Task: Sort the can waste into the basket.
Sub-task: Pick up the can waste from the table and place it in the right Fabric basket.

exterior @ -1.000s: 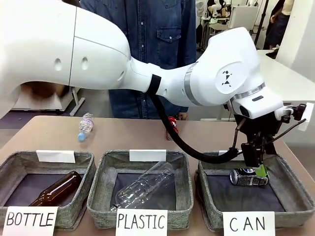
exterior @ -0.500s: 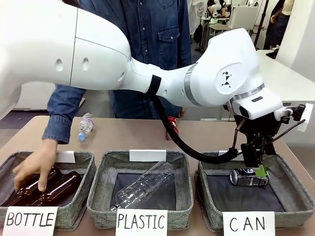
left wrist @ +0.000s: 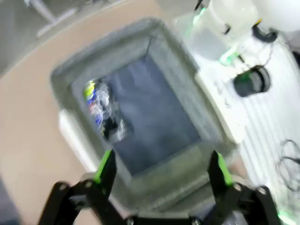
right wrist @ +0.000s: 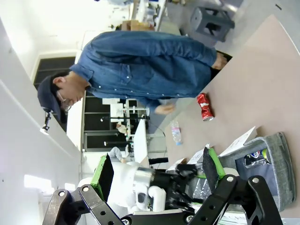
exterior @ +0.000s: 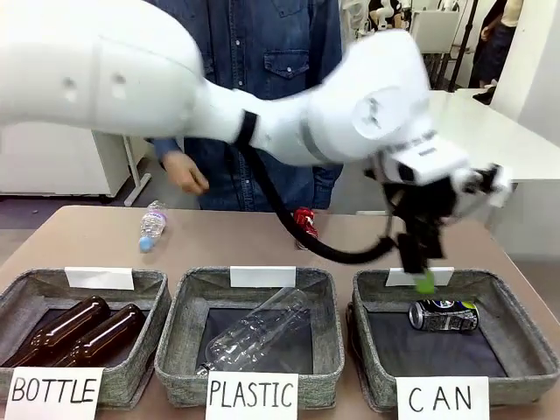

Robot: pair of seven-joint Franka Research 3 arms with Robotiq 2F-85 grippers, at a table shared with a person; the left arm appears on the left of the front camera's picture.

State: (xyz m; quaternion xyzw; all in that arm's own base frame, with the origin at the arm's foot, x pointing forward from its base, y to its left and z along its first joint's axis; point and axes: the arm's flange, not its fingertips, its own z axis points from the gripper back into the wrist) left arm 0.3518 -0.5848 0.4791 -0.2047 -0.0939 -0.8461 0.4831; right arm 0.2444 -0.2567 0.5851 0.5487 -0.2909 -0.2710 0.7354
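- Basket (exterior: 369, 354) marked CAN: black-blue can (exterior: 444, 315) lies inside.
- Left pincer (left wrist: 161, 164): open, empty, above basket; right pincer (right wrist: 157, 168) open too.
- Red can (exterior: 304, 221): on counter (exterior: 87, 236), far side; likely light, thin, slippery; grip across mid-body.

The tan tabletop (exterior: 227, 249) carries three grey woven-fabric rectangular baskets in a row along its near edge, each with a white handwritten sign: the "BOTTLE" basket (exterior: 160, 302) at the left, the "PLASTIC" basket (exterior: 181, 302) in the middle and the "CAN" basket (exterior: 518, 317) at the right. Nearer the far edge, a small clear plastic bottle with a blue cap (exterior: 151, 225) lies on its side, with a dented red metal can (exterior: 304, 220) well apart to its right.
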